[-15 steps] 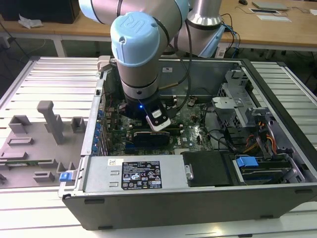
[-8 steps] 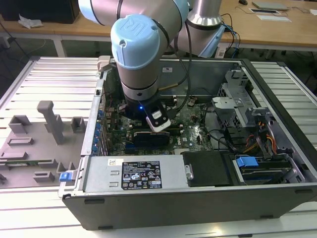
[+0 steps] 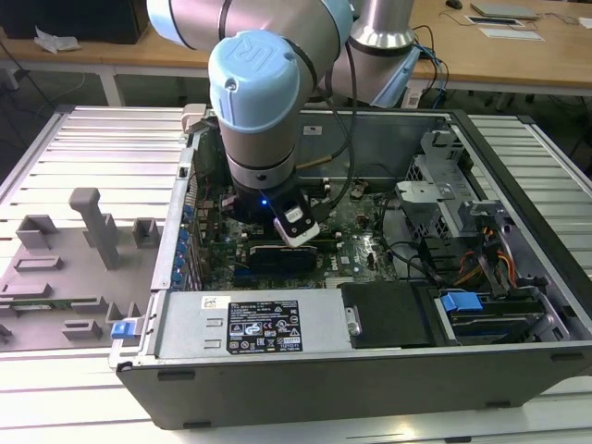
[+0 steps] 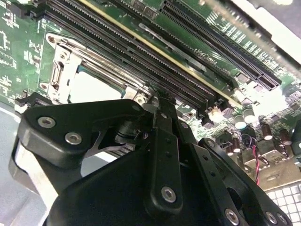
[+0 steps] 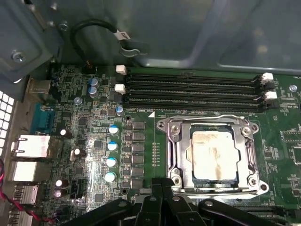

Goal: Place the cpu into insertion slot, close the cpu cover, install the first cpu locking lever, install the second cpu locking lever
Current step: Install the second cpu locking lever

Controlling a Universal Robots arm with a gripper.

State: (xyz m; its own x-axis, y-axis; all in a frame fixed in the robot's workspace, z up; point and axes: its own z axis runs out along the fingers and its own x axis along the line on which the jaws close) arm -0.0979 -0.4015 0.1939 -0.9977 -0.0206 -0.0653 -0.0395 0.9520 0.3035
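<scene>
The cpu (image 5: 210, 154) lies in the insertion slot with its dull silver top showing through the window of the cpu cover (image 5: 171, 149), which lies flat over it. A thin wire lever (image 5: 207, 116) runs along the cover's edge beside the long black memory slots. My gripper (image 5: 162, 182) stands just off one corner of the socket, fingers together with nothing seen between them. In the second wrist view the gripper (image 4: 158, 96) tip sits by that corner, next to the cpu (image 4: 94, 87) and the cover (image 4: 61, 70). In the exterior view the arm's wrist (image 3: 264, 111) hangs low over the motherboard (image 3: 363, 242).
The green motherboard sits inside an open computer case (image 3: 277, 370). Long black memory slots (image 5: 193, 89) run beside the socket, with capacitors (image 5: 112, 153) on another side. A drive cage and cables (image 3: 462, 240) fill the exterior view's right. A grey fixture tray (image 3: 74, 268) lies outside the case.
</scene>
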